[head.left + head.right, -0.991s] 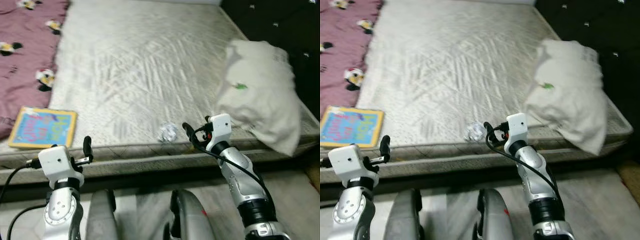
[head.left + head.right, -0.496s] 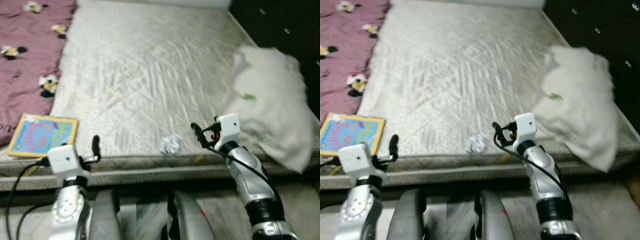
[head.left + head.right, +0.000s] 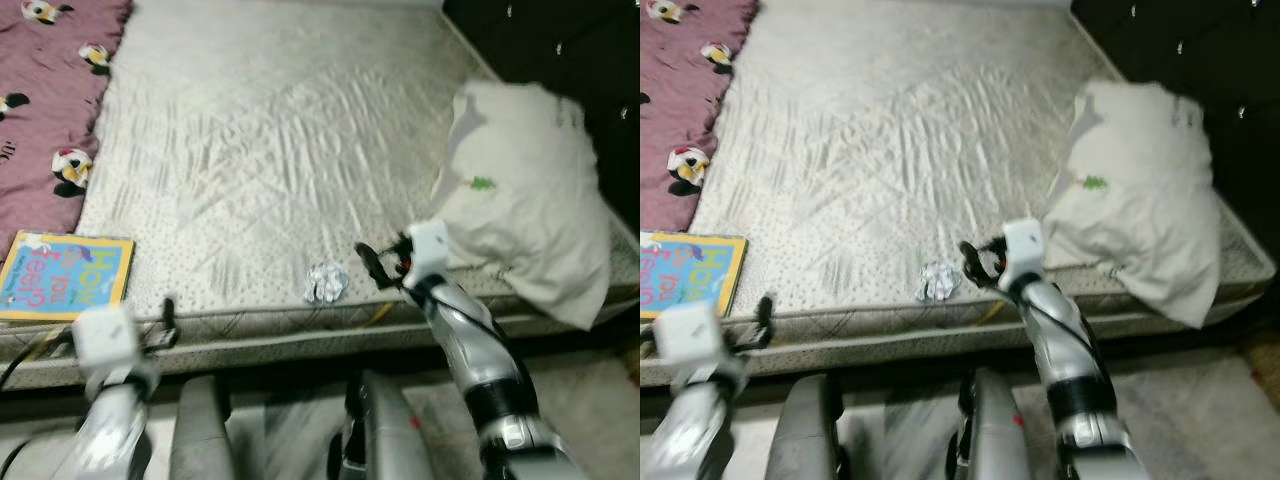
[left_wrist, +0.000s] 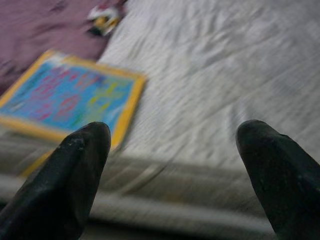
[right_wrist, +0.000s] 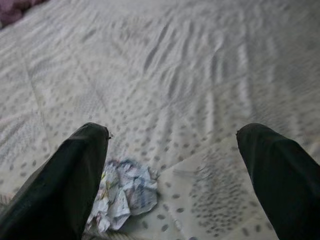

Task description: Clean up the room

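Crumpled paper wad [image 3: 326, 282] lies near the front edge of the mattress [image 3: 290, 130], just to the robot's left of the right gripper [image 3: 372, 266], jaws spread, nothing held. Right arm clearly nearer; wad is roughly round (no long axis). Left gripper [image 4: 172, 150], jaws also spread, hangs before the bed edge by the glossy picture book [image 3: 62, 276]. Quilted mattress; soft white pillow [image 3: 525, 195] at the right.

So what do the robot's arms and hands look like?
Both arms are shiny silver tubes with black bands at the joints. Each ends in a white boxy wrist block with thin black cables looping out. The right gripper and left gripper each have two long black fingers with rounded tips. There's a small red spot by the right wrist block.
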Available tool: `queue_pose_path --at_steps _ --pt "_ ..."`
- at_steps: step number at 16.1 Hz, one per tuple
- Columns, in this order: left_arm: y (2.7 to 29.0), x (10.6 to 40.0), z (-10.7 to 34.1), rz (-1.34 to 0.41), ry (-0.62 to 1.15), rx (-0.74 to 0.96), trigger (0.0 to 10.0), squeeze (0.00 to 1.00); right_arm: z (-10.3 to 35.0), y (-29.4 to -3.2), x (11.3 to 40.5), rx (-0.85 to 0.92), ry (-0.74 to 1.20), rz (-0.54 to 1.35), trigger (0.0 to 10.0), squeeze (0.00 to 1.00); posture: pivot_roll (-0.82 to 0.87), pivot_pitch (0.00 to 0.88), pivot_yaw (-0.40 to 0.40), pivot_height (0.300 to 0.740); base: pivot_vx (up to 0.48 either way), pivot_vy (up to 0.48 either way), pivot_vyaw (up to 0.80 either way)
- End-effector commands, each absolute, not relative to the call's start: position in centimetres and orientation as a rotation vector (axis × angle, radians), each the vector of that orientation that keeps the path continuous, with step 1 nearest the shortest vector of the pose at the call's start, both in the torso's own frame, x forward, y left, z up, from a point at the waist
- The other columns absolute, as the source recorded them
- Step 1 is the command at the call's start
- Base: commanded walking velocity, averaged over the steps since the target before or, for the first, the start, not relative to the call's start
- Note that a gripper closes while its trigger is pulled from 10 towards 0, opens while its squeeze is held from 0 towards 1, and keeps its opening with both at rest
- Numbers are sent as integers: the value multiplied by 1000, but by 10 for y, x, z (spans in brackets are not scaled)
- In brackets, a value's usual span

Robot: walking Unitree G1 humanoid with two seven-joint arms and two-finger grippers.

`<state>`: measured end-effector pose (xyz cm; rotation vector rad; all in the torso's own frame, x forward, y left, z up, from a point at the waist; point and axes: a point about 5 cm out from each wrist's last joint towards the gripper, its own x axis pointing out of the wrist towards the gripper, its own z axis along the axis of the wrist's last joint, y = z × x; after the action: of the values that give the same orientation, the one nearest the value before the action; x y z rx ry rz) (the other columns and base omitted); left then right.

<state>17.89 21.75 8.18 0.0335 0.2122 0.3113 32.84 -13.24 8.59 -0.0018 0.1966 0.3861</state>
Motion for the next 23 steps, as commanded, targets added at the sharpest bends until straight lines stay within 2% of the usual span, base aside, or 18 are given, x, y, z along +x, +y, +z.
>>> queue_pose_path --at_steps 1,5,7,9,12,16,18,23 --pt "220 165 83 323 233 32 10000 0 73 -127 328 15 280 394 10000 0 116 228 -105 598 0 0 0" --pt "213 149 93 281 254 79 10000 0 63 -91 327 -5 310 518 10000 0 158 292 -102 598 0 0 0" --pt "213 146 96 279 277 107 10000 0 58 -78 330 -15 326 523 10000 0 179 301 -96 598 0 0 0" --pt "211 145 99 254 277 116 10000 0 63 -68 335 -27 295 523 10000 0 194 313 -81 578 0 0 0" --pt "212 147 101 250 280 134 10000 0 69 -64 340 -24 268 496 10000 0 202 308 -68 543 0 0 0" --pt "208 157 105 238 261 134 10000 0 81 -59 346 -38 175 440 10000 0 200 315 -63 543 0 0 0" --pt "207 161 108 230 245 151 10000 0 91 -65 354 -81 108 346 10000 0 205 297 -66 543 0 0 0" --pt "204 166 107 231 242 149 10000 0 96 -63 360 -59 123 282 10000 0 203 285 -73 543 0 0 0"
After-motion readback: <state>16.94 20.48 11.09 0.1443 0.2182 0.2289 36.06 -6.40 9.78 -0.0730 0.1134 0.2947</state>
